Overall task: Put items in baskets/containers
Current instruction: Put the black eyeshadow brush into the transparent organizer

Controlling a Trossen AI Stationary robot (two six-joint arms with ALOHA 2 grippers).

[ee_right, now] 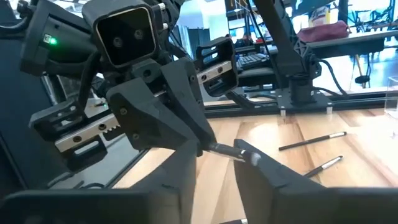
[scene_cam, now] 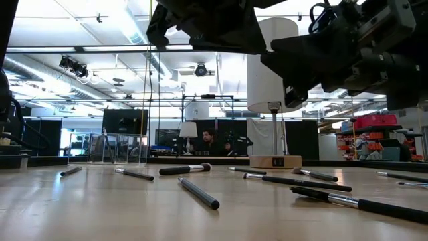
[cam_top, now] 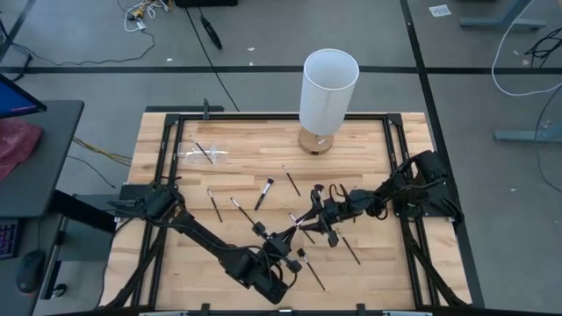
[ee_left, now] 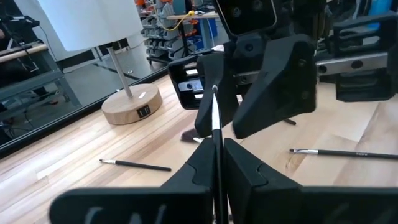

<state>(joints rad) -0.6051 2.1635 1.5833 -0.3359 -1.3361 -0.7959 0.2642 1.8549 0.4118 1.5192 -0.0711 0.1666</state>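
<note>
My left gripper (ee_left: pixel 217 148) is shut on one thin black brush (ee_left: pixel 215 115) above the middle of the table. The brush's silver-banded end (ee_right: pixel 244 153) reaches between the open fingers of my right gripper (ee_right: pixel 217 163), which faces it from the table's right; whether that end touches a finger, I cannot tell. In the high view the two grippers (cam_top: pixel 294 233) (cam_top: pixel 315 217) meet tip to tip. Several more brushes (cam_top: pixel 213 204) lie flat on the wood. The clear container (cam_top: pixel 200 154) sits at the far left with a brush inside. My left gripper pinches the brush by its black handle (ee_left: pixel 217 171) between the two fingers. The brush runs along the fingers and sticks out past their tips toward my right gripper. It is lifted clear of the table, roughly level.
A tall white cylinder lamp (cam_top: pixel 327 92) on a wooden base stands at the far edge, right of centre. Loose brushes (cam_top: pixel 349 248) (cam_top: pixel 263 193) lie around and below both grippers. A black frame rail (cam_top: pixel 162 167) borders the table. A person (scene_cam: pixel 210 142) shows far behind.
</note>
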